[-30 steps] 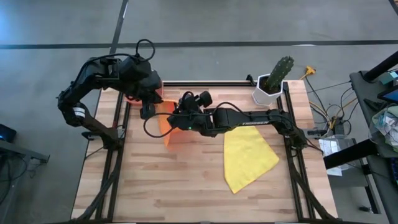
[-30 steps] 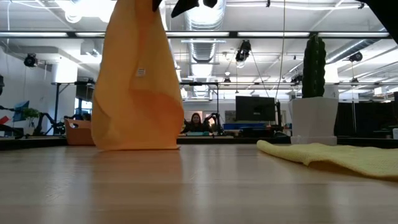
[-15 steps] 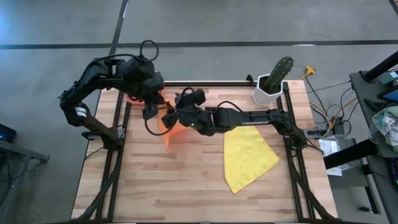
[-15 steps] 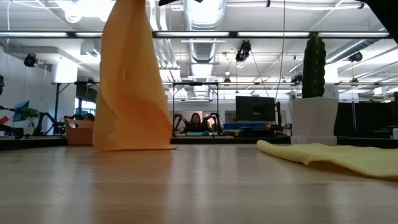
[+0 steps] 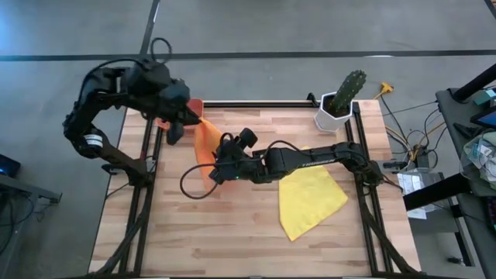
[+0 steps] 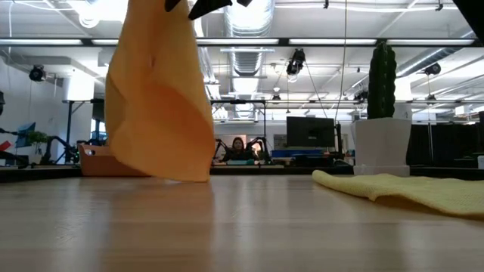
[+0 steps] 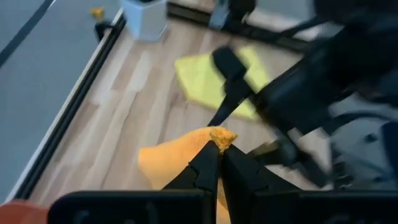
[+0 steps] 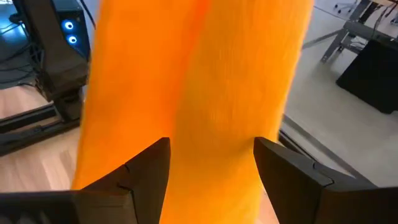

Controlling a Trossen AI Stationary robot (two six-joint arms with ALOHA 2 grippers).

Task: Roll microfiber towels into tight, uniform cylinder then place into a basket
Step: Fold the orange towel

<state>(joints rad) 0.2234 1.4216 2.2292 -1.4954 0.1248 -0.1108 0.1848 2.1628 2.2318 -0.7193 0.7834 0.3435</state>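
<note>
Robotics lab: exposed ducts (image 6: 253,19), monitors (image 6: 310,133)

Two towels (image 5: 204,143) (image 5: 308,198), one basket (image 5: 195,104), one cactus pot (image 5: 338,106).

Basket (image 5: 195,103) mostly hidden (behind the left arm and orange towel (image 5: 204,141))

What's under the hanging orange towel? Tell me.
Bare wooden table. The orange towel hangs from the shut left gripper, its lower edge near the wood. In the low view it partly hides the basket behind.
</note>
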